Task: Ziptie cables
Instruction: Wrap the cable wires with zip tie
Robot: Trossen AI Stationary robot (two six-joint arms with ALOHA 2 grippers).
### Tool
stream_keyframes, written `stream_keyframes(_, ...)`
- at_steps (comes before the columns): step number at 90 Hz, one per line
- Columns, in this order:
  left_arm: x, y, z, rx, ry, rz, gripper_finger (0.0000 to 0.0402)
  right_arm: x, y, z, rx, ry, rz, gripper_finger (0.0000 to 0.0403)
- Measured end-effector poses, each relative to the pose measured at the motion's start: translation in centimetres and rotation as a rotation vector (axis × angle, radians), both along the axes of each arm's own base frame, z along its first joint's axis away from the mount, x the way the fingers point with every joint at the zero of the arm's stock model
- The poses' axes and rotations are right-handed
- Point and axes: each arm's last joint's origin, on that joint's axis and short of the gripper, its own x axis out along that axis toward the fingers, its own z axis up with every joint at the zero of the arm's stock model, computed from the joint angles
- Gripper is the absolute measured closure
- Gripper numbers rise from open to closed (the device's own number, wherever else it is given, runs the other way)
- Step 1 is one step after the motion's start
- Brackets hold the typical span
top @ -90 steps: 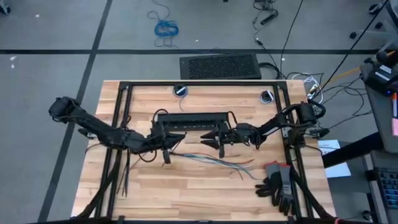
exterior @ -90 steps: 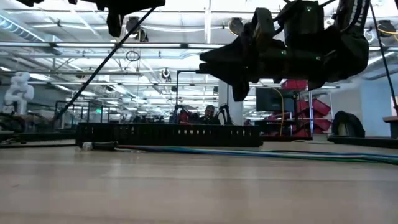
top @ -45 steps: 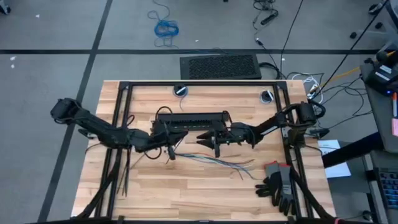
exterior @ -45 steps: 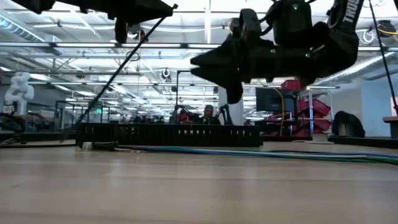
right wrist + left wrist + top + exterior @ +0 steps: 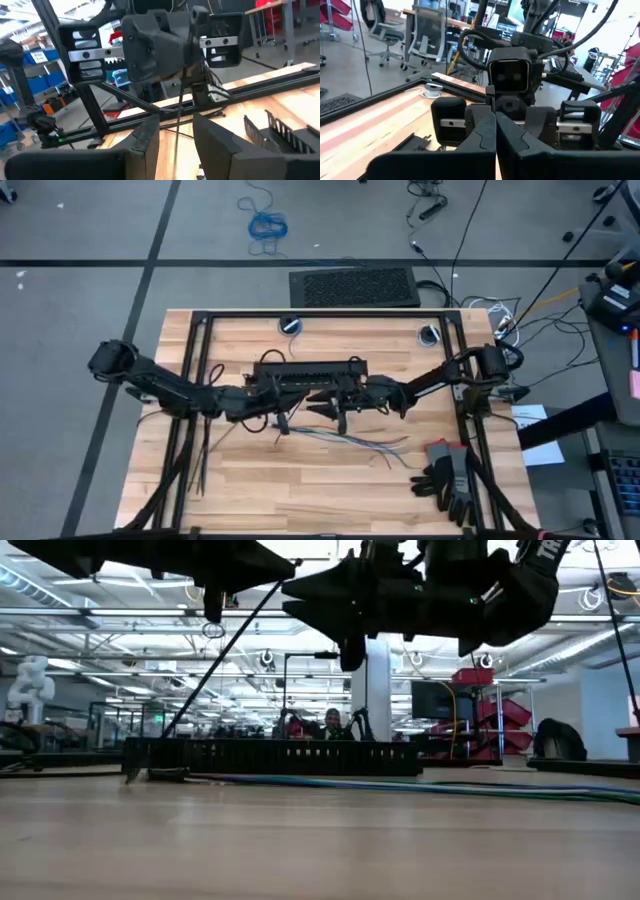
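L gripper and R gripper face each other above table centre; L fingers pressed together on a thin dark plastic ziptie slanting down; R fingers narrowly apart round its strip; loose blue, green and grey cables lie on the wooden table, just beside the grippers.

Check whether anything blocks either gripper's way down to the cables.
Nothing visible does. The left gripper, shut on a ziptie, and the open right gripper hang in the air over the table. The cables lie on bare wood just beside them. The long black bar lies beyond the cables, not between.
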Motion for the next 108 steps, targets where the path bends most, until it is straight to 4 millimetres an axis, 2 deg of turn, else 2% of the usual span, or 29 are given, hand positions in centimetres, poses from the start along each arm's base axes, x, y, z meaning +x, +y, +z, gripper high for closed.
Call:
stream_keyframes(12, 0.2, 0.1, 0.0, 0.000, -0.013, -0.021, 0.0402, 0.3, -0.3, 0.0, -0.058, 0.029, -0.079, 0.0293)
stream_keyframes(72, 0.6, 1.0, 0.1, 0.018, -0.048, -0.012, 0.0402, 0.3, -0.2, 0.4, -0.047, -0.009, -0.055, 0.0294)
stream_keyframes(92, 0.6, 1.4, 0.5, 0.011, -0.096, -0.020, 0.0402, 1.2, -0.2, 0.9, -0.059, 0.005, -0.054, 0.0294)
stream_keyframes(108, 0.6, 1.5, 0.5, 0.011, -0.096, -0.024, 0.0402, 1.8, -0.1, 0.1, -0.070, 0.014, -0.050, 0.0309)
